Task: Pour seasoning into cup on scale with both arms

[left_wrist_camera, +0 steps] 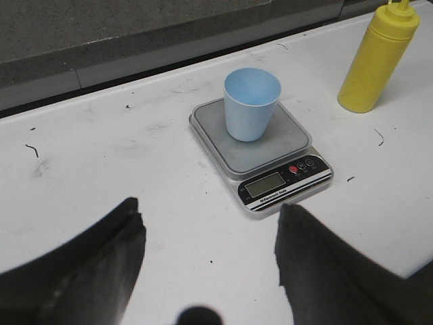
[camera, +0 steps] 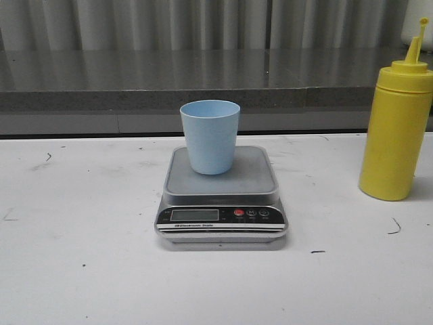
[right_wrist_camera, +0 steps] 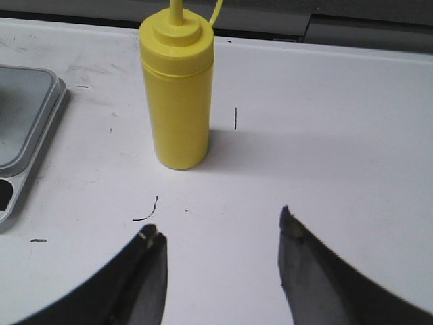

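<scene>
A pale blue cup (camera: 210, 136) stands upright on the silver scale (camera: 222, 196) at the table's middle; both also show in the left wrist view, the cup (left_wrist_camera: 252, 103) on the scale (left_wrist_camera: 270, 152). The yellow seasoning bottle (camera: 397, 132) stands upright at the far right, capped, nozzle up. In the right wrist view the bottle (right_wrist_camera: 177, 95) stands beyond my right gripper (right_wrist_camera: 220, 227), which is open and empty. My left gripper (left_wrist_camera: 206, 220) is open and empty, short of the scale's front panel. Neither gripper shows in the front view.
A grey ledge and a corrugated wall (camera: 203, 40) run along the table's far edge. The white tabletop (camera: 81, 223) carries small dark scuff marks. The scale's corner (right_wrist_camera: 20, 135) shows at one side of the right wrist view.
</scene>
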